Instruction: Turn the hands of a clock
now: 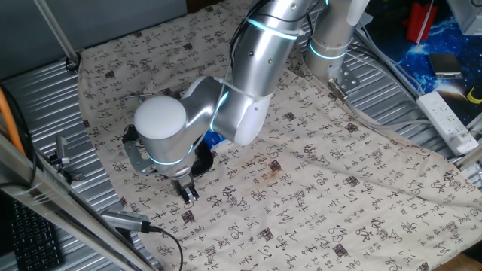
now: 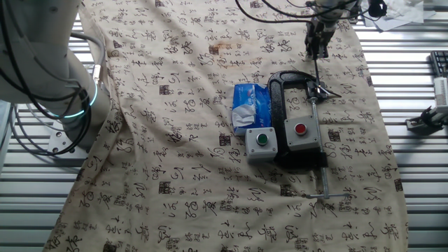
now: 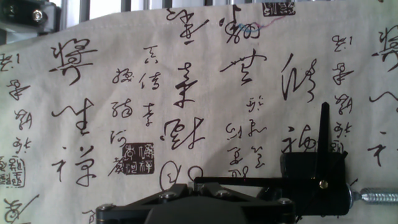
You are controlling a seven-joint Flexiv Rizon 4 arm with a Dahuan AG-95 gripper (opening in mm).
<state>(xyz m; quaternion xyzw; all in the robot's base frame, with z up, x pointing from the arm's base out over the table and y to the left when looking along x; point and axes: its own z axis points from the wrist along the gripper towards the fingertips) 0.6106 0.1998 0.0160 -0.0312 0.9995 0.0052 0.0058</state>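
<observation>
— Well, where do we find the clock [image 3: 314, 180]?

— Held in the black clamp [image 2: 288, 112] on the cloth [image 2: 189, 140], just past the two grey button boxes [image 2: 280, 137] and the blue carton [image 2: 250, 105]. In the hand view it sits low and right, a small black block with the hands [image 3: 323, 140]: one thin pointer stands up, the other lies out to the left.

— How will they handle?

— We judge them light, stiff but thin, easily bent. We'd push near the tip, sideways and gently; the hub should turn freely while the clamp keeps the body still.

— And our gripper [image 2: 315, 43]?

— It hangs just above the clamp's far end. Its fingers are together; it holds nothing we can see.

— Surfaces?

— Matte black plastic, a threaded steel screw [image 3: 373, 196], soft printed fabric.
</observation>
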